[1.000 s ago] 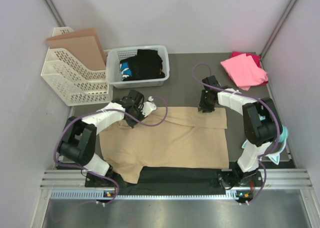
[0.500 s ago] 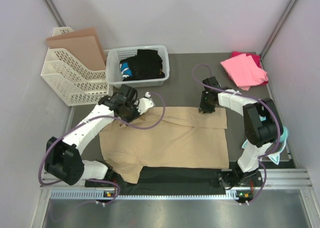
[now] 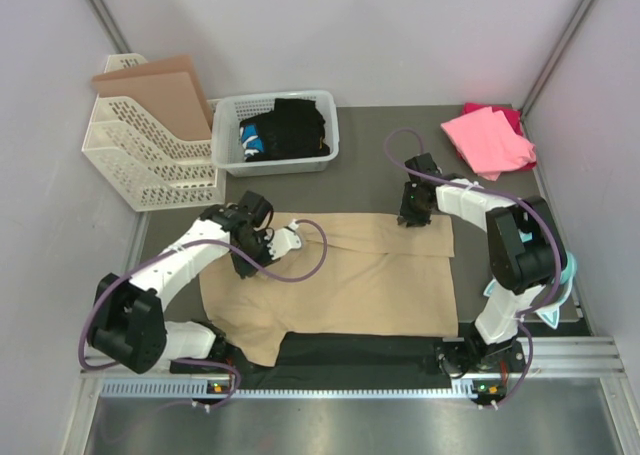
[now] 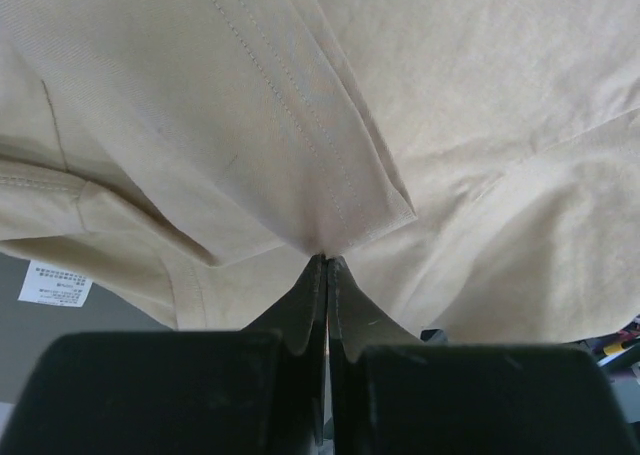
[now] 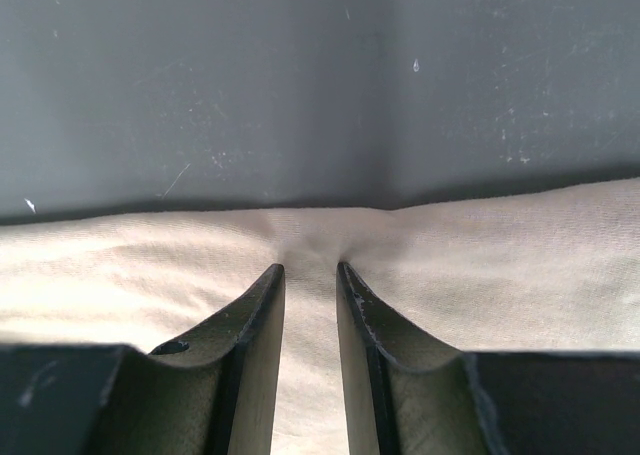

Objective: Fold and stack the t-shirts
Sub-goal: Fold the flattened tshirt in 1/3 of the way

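Note:
The large tan t-shirt point(image 3: 350, 280) lies spread flat on the dark table. My left gripper point(image 3: 258, 247) is over its far left part, shut on a stitched fold of tan cloth point(image 4: 350, 200), with the jaws point(image 4: 327, 260) pressed together at the fold's corner. My right gripper point(image 3: 413, 215) is at the shirt's far right edge. Its jaws point(image 5: 311, 267) stand a narrow gap apart with tan cloth point(image 5: 310, 245) lying under the tips. The bright pink t-shirt point(image 3: 487, 140) lies folded on a darker magenta one point(image 3: 512, 115) at the far right corner.
A white basket point(image 3: 225, 110) of dark clothes stands at the far middle. A white file rack point(image 3: 150, 165) holding a brown cardboard sheet point(image 3: 160, 80) stands at the far left. A black strip point(image 3: 360, 347) runs under the shirt's near edge. Purple cables loop over the shirt.
My left gripper has moved from the shirt's far left corner toward me, carrying the tan cloth over the shirt. The right arm has not moved.

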You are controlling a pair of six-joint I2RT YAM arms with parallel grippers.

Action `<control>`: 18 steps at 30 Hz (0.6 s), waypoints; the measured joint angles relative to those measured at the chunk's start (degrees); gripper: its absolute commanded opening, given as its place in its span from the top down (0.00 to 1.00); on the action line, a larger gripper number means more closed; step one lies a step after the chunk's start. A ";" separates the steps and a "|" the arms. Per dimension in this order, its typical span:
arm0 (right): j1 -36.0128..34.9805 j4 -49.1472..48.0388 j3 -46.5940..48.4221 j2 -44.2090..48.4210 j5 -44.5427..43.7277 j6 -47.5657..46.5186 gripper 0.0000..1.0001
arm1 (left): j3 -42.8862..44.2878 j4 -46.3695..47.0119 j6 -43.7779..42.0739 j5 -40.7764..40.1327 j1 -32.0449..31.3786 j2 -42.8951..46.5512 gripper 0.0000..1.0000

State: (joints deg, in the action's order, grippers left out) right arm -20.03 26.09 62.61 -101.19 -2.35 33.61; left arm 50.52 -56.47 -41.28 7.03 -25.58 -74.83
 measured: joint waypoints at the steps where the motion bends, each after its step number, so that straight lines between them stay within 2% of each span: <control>1: 0.00 0.02 0.00 0.00 -0.02 -0.02 0.72 | 0.00 -0.26 -0.22 0.13 0.00 -0.09 1.00; 12: 0.00 0.04 0.00 0.00 -0.17 0.00 0.72 | -1.42 -6.34 -4.22 3.28 0.00 -2.69 0.96; 18: 0.00 0.07 0.00 0.00 -0.33 0.00 0.71 | -3.91 -6.54 -5.20 1.99 0.00 -5.60 0.85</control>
State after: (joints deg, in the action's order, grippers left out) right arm -20.03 26.15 62.61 -101.19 -2.68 33.61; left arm 46.61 -63.00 -46.48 9.02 -25.58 -80.42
